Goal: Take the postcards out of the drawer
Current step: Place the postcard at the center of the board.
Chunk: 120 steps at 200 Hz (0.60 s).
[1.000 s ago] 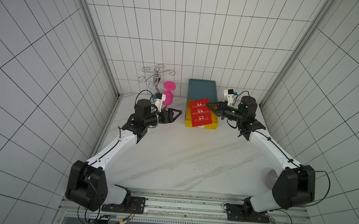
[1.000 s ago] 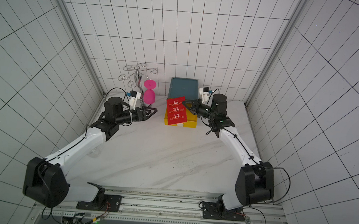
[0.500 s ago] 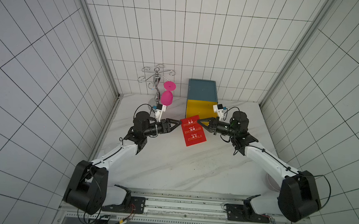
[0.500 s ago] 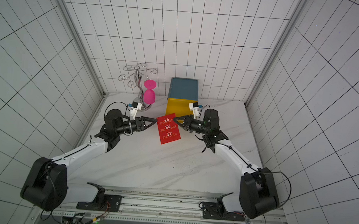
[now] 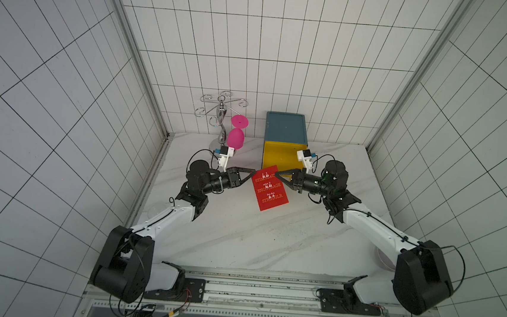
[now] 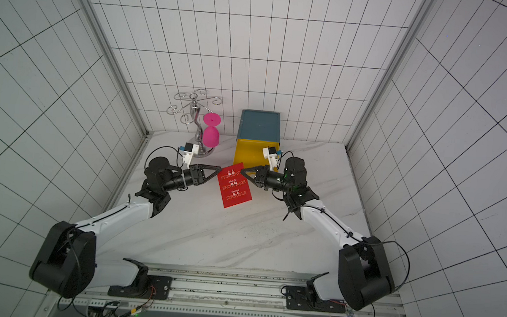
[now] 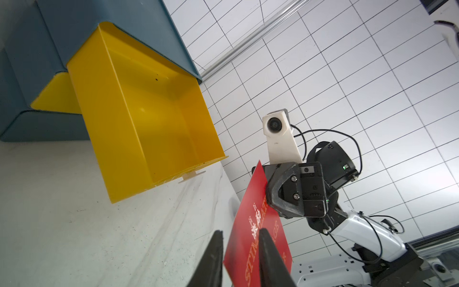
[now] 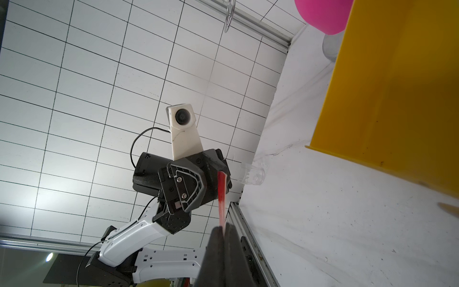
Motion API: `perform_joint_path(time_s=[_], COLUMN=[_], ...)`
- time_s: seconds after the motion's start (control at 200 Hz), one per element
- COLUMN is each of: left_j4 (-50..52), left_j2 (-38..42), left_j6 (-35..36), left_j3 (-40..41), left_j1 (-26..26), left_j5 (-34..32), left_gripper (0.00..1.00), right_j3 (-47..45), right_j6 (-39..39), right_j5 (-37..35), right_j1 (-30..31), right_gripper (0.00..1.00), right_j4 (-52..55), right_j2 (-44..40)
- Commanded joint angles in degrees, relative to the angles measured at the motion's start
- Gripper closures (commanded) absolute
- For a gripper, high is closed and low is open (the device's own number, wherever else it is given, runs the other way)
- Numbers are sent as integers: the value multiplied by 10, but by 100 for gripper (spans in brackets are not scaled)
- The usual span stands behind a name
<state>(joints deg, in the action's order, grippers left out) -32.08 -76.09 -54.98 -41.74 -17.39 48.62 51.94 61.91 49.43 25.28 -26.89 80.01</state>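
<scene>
One red postcard (image 5: 270,188) (image 6: 234,185) hangs tilted above the table, in front of the pulled-out yellow drawer (image 5: 277,155) (image 7: 149,124). My right gripper (image 5: 276,174) (image 8: 224,226) is shut on its right edge; the right wrist view shows the postcard (image 8: 221,196) edge-on between the pressed fingers. My left gripper (image 5: 252,174) (image 7: 239,231) straddles the opposite corner of the postcard (image 7: 250,211), with its jaws narrow and a slim gap still showing at one finger. The drawer's inside shows bare yellow.
The blue cabinet (image 5: 285,127) holding the drawer stands against the back wall. To its left a chrome rack (image 5: 221,116) carries a pink glass (image 5: 236,136). A clear glass (image 8: 250,174) lies near the table's left edge. White marble table (image 5: 255,236) spreads in front.
The right gripper has carried the postcard from over the drawer forward and left. The left gripper has come in to the card's other edge, and its jaws have narrowed around it.
</scene>
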Motion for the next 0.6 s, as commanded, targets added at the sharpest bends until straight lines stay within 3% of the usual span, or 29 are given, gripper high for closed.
perform_joint_path(time_s=[0.0, 0.11, 0.18, 0.225, 0.32, 0.415, 0.595], left_j4=[-26, -22, -15, -8, 40, 149, 425], left_j2=[-7, -7, -8, -7, 4, 39, 81], left_j6=[-3, -2, -1, -1, 13, 57, 221], left_j3=[9, 13, 14, 15, 14, 8, -35], left_j1=[-2, -2, -2, -1, 9, 34, 84], left_j5=[11, 11, 13, 14, 17, 17, 46], left_gripper=[87, 100, 100, 100, 100, 100, 100], right_j3=[-17, -22, -26, -27, -19, 7, 56], right_j6=[2, 1, -1, -6, -42, -117, -216], right_j5=[-2, -3, -6, -11, -26, -62, -89], right_j1=[6, 8, 9, 9, 7, -5, -63], right_gripper=[100, 100, 98, 80, 26, 1, 1], right_j4=[-26, -25, -25, -18, 39, 144, 269], right_j2=[3, 4, 3, 1, -15, -51, -115])
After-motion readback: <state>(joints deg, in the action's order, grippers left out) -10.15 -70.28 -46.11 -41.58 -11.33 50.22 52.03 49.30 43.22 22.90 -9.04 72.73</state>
